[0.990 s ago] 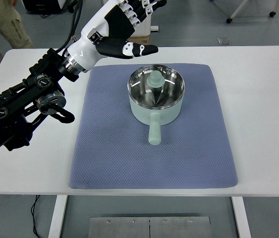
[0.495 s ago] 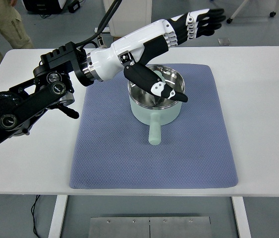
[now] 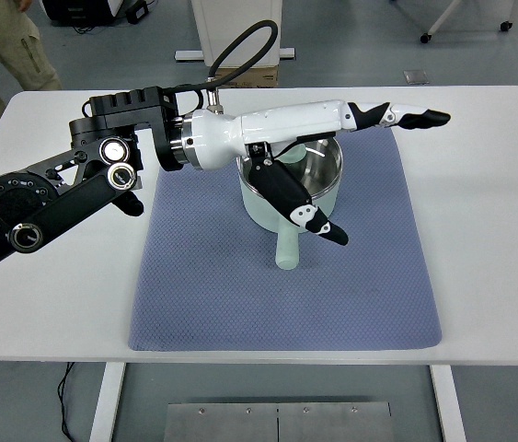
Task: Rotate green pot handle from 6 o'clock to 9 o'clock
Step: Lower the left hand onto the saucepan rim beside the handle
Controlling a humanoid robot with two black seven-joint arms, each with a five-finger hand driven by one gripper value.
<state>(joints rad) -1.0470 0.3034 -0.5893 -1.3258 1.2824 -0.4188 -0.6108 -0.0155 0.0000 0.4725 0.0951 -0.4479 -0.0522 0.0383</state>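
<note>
Left hand (image 3: 351, 152) has swung across over the green pot (image 3: 291, 184), fingers spread, gripping nothing. Handle (image 3: 287, 247) remains at six o'clock; rotation not started.

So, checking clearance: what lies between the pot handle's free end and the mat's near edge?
Top view: only bare blue mat lies between pot handle and that edge.
</note>
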